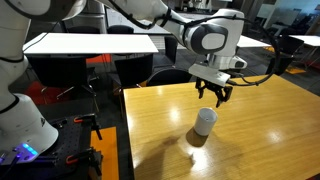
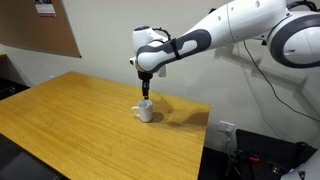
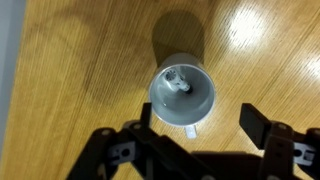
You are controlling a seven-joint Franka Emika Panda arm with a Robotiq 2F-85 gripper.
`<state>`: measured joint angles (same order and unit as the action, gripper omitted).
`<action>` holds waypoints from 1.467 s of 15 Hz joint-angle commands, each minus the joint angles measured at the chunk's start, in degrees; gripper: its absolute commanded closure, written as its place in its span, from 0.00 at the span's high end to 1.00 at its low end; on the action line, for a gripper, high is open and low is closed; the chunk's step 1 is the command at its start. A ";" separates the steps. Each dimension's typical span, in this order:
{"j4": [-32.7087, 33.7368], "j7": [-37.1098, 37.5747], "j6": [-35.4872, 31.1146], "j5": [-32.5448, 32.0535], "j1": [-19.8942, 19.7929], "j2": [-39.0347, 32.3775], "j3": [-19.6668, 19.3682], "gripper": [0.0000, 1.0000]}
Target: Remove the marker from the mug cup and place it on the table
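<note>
On the wooden counter, the mug holds a marker, likely light and stiff; the open jaws should pinch its top.

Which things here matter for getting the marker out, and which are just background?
For the job: marker, mug cup, table, gripper, which is open above the cup.
Just lying about: white-topped tables, brown wall board.

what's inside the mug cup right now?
The marker stands in the mug cup, seen nearly end-on in the wrist view. Nothing else shows inside. Its lower end and the cup floor under it are covered.
</note>
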<state>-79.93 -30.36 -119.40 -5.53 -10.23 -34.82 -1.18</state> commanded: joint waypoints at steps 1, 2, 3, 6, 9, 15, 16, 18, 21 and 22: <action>0.21 0.06 0.22 -0.19 -0.26 -0.06 0.39 0.96; 0.22 0.06 0.22 -0.18 -0.26 -0.06 0.42 0.97; 0.24 0.06 0.22 -0.17 -0.26 -0.06 0.43 0.97; 0.26 0.06 0.22 -0.17 -0.28 -0.07 0.43 0.97; 1.18 -0.02 0.34 0.17 -0.44 -0.90 0.57 1.00; 0.35 -0.23 -2.69 -0.17 -0.56 -1.37 0.52 0.93; 0.06 -0.39 -3.86 -0.21 -0.63 -1.31 0.55 0.87; 0.03 -0.42 -5.12 -0.12 -0.73 -1.43 0.59 0.74; 0.38 -0.58 -5.81 0.00 -0.97 -2.13 0.63 0.74; 0.51 -0.63 -5.82 0.10 -1.11 -2.43 0.66 0.74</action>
<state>-79.88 -30.33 -123.80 -5.55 -10.49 -36.48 -1.04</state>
